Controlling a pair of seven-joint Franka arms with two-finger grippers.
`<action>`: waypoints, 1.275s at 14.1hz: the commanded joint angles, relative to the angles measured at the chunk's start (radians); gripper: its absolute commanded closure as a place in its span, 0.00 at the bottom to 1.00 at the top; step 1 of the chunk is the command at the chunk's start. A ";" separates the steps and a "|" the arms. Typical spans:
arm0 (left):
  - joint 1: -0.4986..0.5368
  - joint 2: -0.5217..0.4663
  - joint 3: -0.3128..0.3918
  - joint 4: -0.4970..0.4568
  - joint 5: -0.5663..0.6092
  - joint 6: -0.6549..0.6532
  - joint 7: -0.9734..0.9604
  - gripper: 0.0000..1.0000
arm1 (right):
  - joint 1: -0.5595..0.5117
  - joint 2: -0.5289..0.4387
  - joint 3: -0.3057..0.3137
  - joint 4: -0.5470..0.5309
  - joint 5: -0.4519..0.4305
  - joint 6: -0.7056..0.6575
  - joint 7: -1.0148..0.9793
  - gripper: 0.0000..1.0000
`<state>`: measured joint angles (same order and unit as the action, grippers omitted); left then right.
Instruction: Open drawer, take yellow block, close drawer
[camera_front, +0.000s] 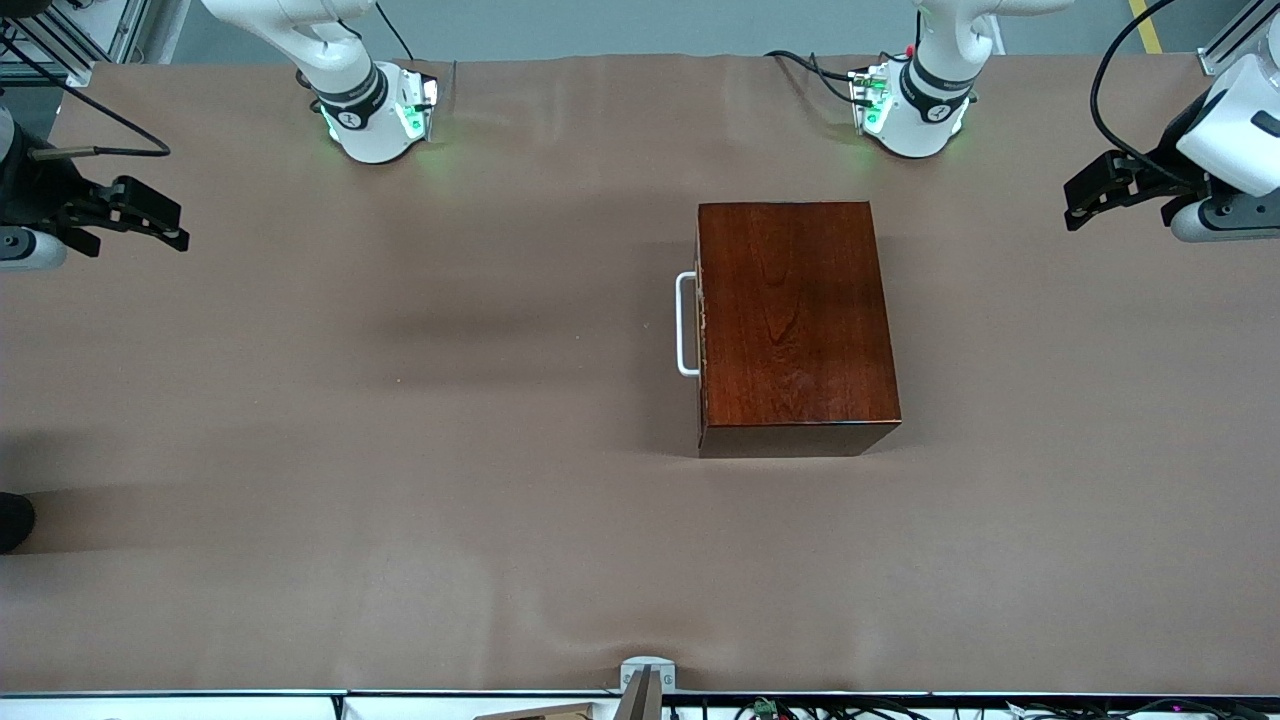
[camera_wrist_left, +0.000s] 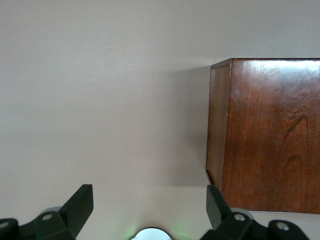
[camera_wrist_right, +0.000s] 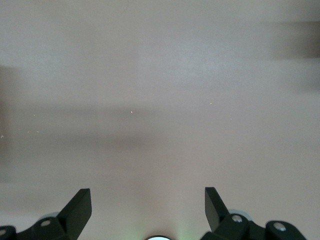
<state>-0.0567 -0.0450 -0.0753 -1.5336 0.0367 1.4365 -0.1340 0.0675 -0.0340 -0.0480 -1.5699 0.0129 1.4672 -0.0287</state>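
The dark reddish-brown wooden box (camera_front: 795, 320) stands near the table's middle, toward the left arm's end. Its drawer is pushed in flush, and the white U-shaped handle (camera_front: 683, 325) faces the right arm's end. The yellow block is hidden. My left gripper (camera_front: 1078, 205) hangs open and empty above the table's left-arm end, apart from the box. Its wrist view (camera_wrist_left: 150, 200) shows a corner of the box (camera_wrist_left: 270, 135). My right gripper (camera_front: 172, 225) hangs open and empty over the right arm's end; its wrist view (camera_wrist_right: 148, 200) shows only bare cloth.
Brown cloth (camera_front: 400, 450) covers the whole table. The two arm bases (camera_front: 375, 115) (camera_front: 915, 110) stand along the edge farthest from the front camera. A small grey mount (camera_front: 645, 678) sits at the nearest edge, and a dark object (camera_front: 12, 520) at the right arm's end.
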 joint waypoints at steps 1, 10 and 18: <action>0.012 0.005 -0.005 0.013 -0.009 -0.004 0.030 0.00 | -0.014 -0.007 0.013 -0.007 -0.014 -0.004 -0.005 0.00; -0.104 0.140 -0.083 0.089 -0.018 0.004 -0.015 0.00 | -0.015 -0.007 0.011 -0.007 -0.014 -0.004 -0.002 0.00; -0.509 0.562 -0.101 0.325 -0.001 0.273 -0.559 0.00 | -0.014 -0.007 0.011 -0.007 -0.014 -0.004 -0.002 0.00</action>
<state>-0.5203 0.4045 -0.1893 -1.3134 0.0310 1.6721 -0.6118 0.0670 -0.0334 -0.0479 -1.5713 0.0129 1.4668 -0.0287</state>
